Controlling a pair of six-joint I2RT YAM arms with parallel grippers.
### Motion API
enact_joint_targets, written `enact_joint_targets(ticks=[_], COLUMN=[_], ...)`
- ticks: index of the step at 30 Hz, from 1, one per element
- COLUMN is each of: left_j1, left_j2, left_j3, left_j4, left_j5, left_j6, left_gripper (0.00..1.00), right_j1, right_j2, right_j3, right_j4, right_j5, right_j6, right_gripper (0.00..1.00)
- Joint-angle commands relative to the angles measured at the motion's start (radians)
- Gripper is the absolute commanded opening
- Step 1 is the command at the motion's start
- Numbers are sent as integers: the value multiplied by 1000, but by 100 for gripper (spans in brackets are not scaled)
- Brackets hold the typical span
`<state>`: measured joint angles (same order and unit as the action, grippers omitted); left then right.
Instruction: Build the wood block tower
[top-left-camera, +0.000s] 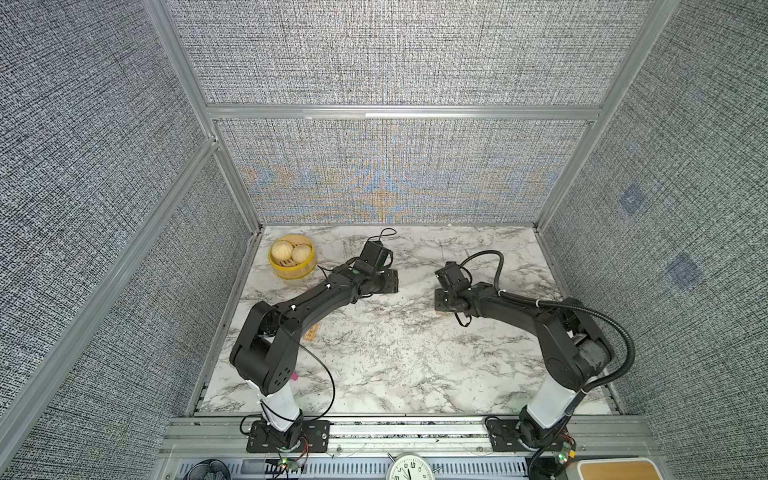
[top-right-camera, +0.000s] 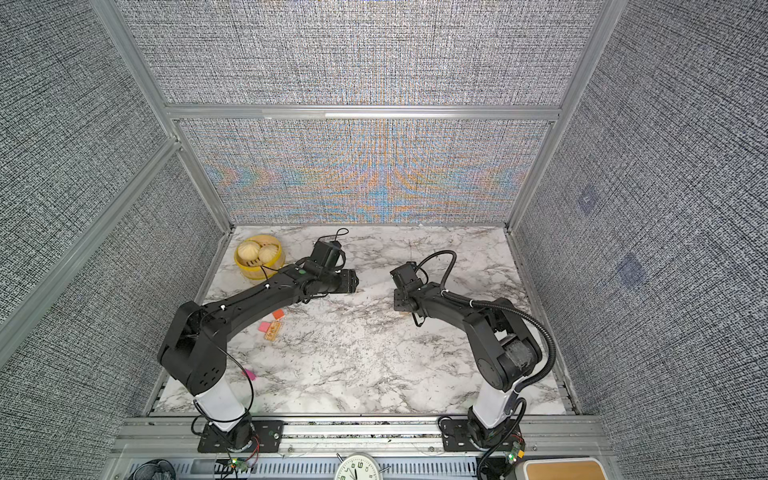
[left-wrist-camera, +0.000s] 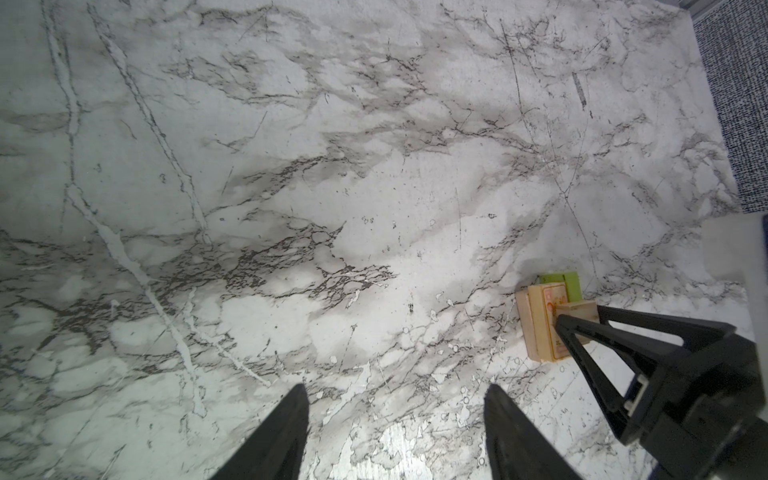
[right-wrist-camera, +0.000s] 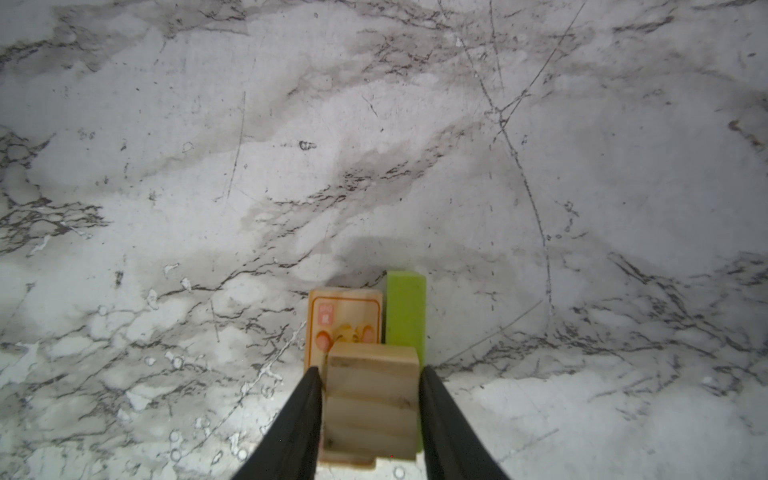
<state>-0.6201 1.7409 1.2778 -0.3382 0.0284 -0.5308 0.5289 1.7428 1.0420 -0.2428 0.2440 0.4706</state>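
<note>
- marbled worktop (right-wrist-camera: 166, 166).
- plain wood block (right-wrist-camera: 371, 399) between right fingers (right-wrist-camera: 299, 424), atop printed block (right-wrist-camera: 345, 316) beside green bar (right-wrist-camera: 406, 307); gripped or released, cannot tell.
- left fingers (left-wrist-camera: 286, 436) spread, empty.
- likely light, rigid; pinch flat sides.

Left arm (top-left-camera: 316, 299): rises from its base at the lower left in both top views, folds at the elbow, and the forearm runs up and right toward the centre.
Left gripper (left-wrist-camera: 392, 388): fingers spread wide, tips pointing down.
Right arm (top-left-camera: 519, 307): rises from the lower right, folds at the elbow, and the forearm reaches left toward the centre.
Right gripper (right-wrist-camera: 370, 370): tips pointing down, fingers parted only a little.
Wrists: a short way apart across the middle.
</note>
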Motion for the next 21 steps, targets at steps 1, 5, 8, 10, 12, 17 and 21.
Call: enact_joint_targets(ticks=[1, 5, 8, 10, 12, 17, 21], left_j1=[1, 1, 2, 2, 3, 8, 65], left_j2=[-4, -11, -19, -26, -33, -92, -170], left_j3=[4, 5, 5, 7, 35, 21, -48], left_j4=[7, 4, -2, -14, -82, -138, -145], left_j5=[-8, -13, -20, -30, -83, -158, -138], left_j6=[3, 6, 10, 7, -56, -46, -84], left_gripper=[68, 68, 68, 68, 69, 74, 74], right_j1=[1, 1, 0, 0, 0, 2, 9], right_j2=[-2, -9, -21, -36, -51, -92, -81], right_j3=[10, 13, 19, 22, 28, 44, 90], right_j4=[2, -6, -21, -31, -42, -41, -29], right_j5=[-11, -8, -1, 5, 10, -33, -83], right_j6=[6, 3, -2, -12, -30, -80, -103], right_gripper=[43, 45, 46, 50, 54, 61, 61])
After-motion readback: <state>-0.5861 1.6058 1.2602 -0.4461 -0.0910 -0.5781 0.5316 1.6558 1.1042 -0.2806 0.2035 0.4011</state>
